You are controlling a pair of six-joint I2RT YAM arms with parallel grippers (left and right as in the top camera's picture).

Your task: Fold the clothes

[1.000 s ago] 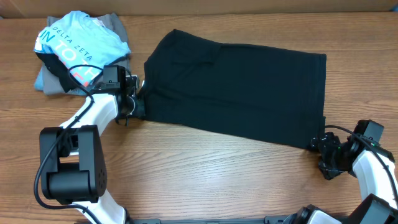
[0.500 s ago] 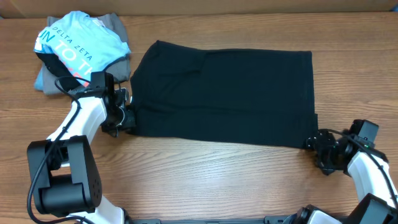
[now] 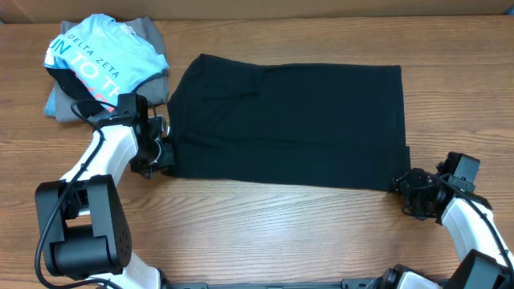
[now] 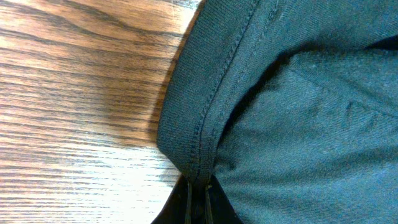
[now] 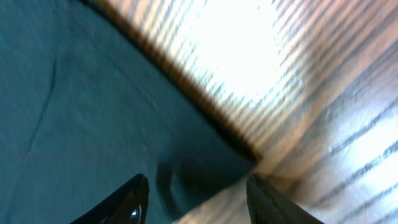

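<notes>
The left gripper (image 4: pixel 198 194) is pressed together on the stitched hem of the plain black soft fabric garment (image 3: pixel 289 120). The doubled seam is pinched between its tips at the bottom centre of the left wrist view. Seen from overhead, this grip is at the cloth's lower left corner, left of centre in the frame.

The right gripper (image 5: pixel 199 200) has its two dark fingers (image 5: pixel 134 199) standing apart at the bottom of the right wrist view. The garment's lower right corner lies flat between them, and neither finger is visibly pinching it. From overhead, this gripper sits at the lower right of the frame, at the edge of the cloth.

The garment lies spread as a broad rectangle across the middle of the brown wooden table (image 3: pixel 281 233). In the upper left corner of the overhead frame is a light blue shirt printed "DELTA ZETA" (image 3: pixel 96 58). It rests on a grey folded garment (image 3: pixel 149 32), apart from the black cloth.
</notes>
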